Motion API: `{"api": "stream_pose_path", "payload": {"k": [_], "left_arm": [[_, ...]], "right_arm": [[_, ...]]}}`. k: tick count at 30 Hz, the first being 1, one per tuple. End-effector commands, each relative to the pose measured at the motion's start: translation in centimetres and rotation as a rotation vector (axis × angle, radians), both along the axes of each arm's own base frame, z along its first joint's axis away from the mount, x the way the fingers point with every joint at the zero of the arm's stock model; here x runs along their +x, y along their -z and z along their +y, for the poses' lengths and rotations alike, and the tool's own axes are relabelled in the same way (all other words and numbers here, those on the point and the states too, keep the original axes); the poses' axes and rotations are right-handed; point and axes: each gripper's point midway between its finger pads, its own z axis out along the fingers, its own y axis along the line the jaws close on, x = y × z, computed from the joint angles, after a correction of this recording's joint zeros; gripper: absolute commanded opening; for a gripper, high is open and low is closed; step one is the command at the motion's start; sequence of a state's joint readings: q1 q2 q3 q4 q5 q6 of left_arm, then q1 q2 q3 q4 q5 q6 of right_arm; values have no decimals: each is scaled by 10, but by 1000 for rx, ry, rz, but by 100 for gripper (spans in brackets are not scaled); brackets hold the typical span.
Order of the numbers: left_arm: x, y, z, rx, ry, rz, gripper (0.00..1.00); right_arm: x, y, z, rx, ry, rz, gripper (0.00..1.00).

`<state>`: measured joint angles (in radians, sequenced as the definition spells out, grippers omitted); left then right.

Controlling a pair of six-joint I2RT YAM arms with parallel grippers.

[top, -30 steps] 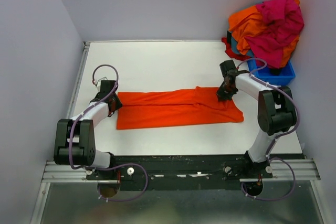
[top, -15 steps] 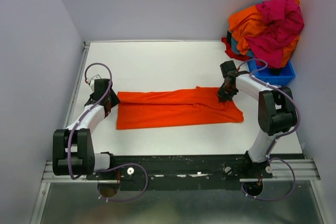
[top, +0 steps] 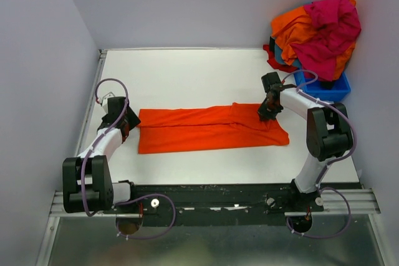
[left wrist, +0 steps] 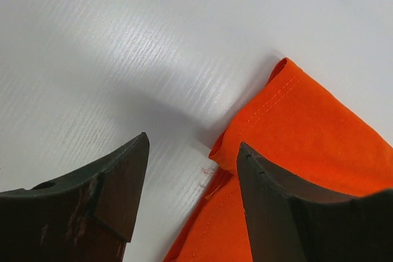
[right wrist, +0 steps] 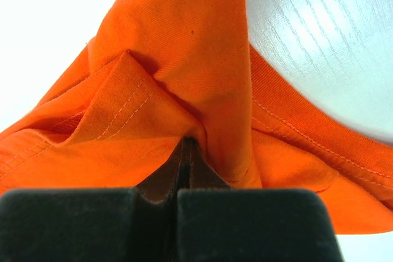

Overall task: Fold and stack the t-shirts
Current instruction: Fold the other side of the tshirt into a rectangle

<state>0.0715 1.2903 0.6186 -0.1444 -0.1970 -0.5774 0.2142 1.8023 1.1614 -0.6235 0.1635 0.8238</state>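
The bright orange t-shirt point(top: 212, 129) lies as a long folded strip across the middle of the table. My left gripper point(top: 128, 123) is open just off the strip's left end. In the left wrist view its open jaws point(left wrist: 193, 142) straddle the shirt's hemmed corner point(left wrist: 307, 127), which rests on the table without being pinched. My right gripper point(top: 267, 111) sits at the strip's upper right. In the right wrist view it point(right wrist: 187, 142) is shut on a bunched fold of the orange t-shirt point(right wrist: 184, 47). More t-shirts point(top: 318, 29), orange, magenta-pink and red, are heaped at the back right.
The heap of shirts overflows a blue plastic bin point(top: 330, 88) in the back right corner, close behind the right arm. White walls stand along the left, back and right of the table point(top: 187, 73).
My left gripper has opened, let go of the shirt's left end and drawn back to the left. The right arm and the shirt have stayed put.
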Motion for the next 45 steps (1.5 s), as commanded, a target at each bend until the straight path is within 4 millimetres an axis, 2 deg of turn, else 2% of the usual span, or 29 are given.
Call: {"api": "stream_pose_path", "payload": {"k": [1,5,11,15,17,20,25,29,31,36,37,38,39,42,45], "left_arm": [[1,-4,-1,-40,-10,-48,72],[5,-7,-3,-71,-3,-81,72],[24,-25,-31,-130,115,-129,68],[33,-37,-52,-106,177,-126,65],[36,-42,-76,-95,243,-127,63],[43,-55,-116,-94,339,-135,60],[51,-55,-185,-193,480,-150,58],[58,-47,-231,-245,577,-121,55],[63,-40,-249,-261,617,-95,47],[69,-23,-283,-294,711,-48,13],[71,-26,-290,-304,730,-53,9],[72,-21,-294,-305,744,-36,4],[72,-19,-300,-306,758,-28,1],[73,-11,-312,-312,784,-6,0],[75,-2,-316,-319,778,15,0]], "right_arm": [[-8,8,-2,4,24,24,1],[-8,6,-2,8,21,17,1],[3,-17,-1,0,-78,-68,1],[8,-40,-7,-43,-166,-182,15],[9,-49,-6,-48,-220,-239,18],[14,-62,7,-5,-321,-310,21],[25,-77,49,113,-496,-376,30],[35,-82,78,152,-589,-393,40],[41,-80,89,144,-609,-381,43],[51,-72,110,104,-637,-328,43],[53,-69,112,90,-639,-312,43],[58,-69,114,67,-638,-306,44],[59,-66,114,46,-635,-289,45],[65,-58,116,-5,-634,-268,47],[66,-46,115,-38,-626,-225,47]]}}
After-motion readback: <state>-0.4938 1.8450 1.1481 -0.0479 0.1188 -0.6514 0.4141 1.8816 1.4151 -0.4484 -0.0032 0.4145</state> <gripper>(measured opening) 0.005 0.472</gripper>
